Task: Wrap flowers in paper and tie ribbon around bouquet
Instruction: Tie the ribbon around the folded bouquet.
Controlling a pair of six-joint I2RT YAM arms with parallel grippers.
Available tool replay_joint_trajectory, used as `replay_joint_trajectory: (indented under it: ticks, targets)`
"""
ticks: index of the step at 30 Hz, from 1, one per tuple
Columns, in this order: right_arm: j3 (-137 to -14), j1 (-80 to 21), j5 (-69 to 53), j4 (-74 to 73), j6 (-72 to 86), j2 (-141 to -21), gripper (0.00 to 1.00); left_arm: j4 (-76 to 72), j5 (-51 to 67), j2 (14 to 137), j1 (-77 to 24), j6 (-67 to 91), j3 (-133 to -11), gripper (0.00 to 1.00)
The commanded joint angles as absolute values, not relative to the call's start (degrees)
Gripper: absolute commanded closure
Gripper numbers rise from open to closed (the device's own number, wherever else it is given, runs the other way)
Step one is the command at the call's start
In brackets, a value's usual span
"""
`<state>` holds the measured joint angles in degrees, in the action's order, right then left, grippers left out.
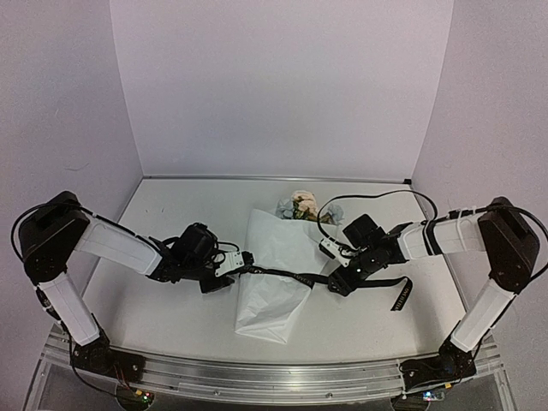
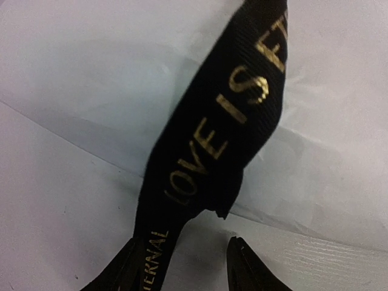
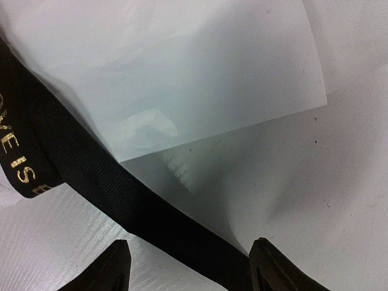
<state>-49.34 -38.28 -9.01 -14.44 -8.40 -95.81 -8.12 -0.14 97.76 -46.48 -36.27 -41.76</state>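
Pale worktop. At frame centre, white paper wraps the stems; it is thin and creases easily. A limp, slippery black ribbon crosses it, best taken near its ends. Fragile flowers sit above. Left claw and right claw are spread, not pinching.

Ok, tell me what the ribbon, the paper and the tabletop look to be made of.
Ribbon: woven fabric, likely grosgrain. A fine ribbed weave shows. It is matte black with shiny gold printed lettering.
Paper: a thin white sheet, smooth and faintly glossy, with soft creases.
Tabletop: white and matte with fine grain-like streaks, perhaps painted or laminated board. The pictures do not settle which.
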Motion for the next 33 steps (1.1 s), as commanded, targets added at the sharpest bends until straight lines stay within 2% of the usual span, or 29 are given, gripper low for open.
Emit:
replay_joint_trajectory:
  ticks: [1, 6, 7, 11, 14, 20, 33]
  targets:
    - [-47.66, -38.51, -7.35, -12.68, -7.04, -92.56, 0.31, -11.55, 1.78, 100.29, -46.63, -40.32, -44.57, 0.5]
    - [-46.93, -38.5, -7.27, -12.57, -6.29, -91.4, 0.31, -11.57, 3.39, 103.65, -46.58, -41.1, -47.35, 0.54]
    - [-46.84, -38.5, -7.32, -12.57, -6.24, -91.19, 0.31, -11.15, 3.71, 104.19, -46.58, -41.12, -47.82, 0.57]
    - [-46.38, -38.5, -7.8, -12.57, -6.48, -90.66, 0.32, -10.25, 3.52, 104.64, -46.58, -40.3, -48.65, 0.83]
    - [-46.37, -38.51, -8.95, -12.59, -7.08, -90.8, 0.31, -8.88, 1.96, 102.71, -46.55, -38.88, -48.37, 0.92]
    - [-47.28, -38.5, -11.38, -13.24, -8.0, -91.14, 0.29, -7.57, -1.42, 96.45, -46.6, -35.37, -47.22, 1.0]
    - [-50.96, -39.6, -9.16, -14.08, -9.61, -95.0, 0.28, -6.45, -2.47, 90.77, -46.58, -33.62, -46.49, 1.0]
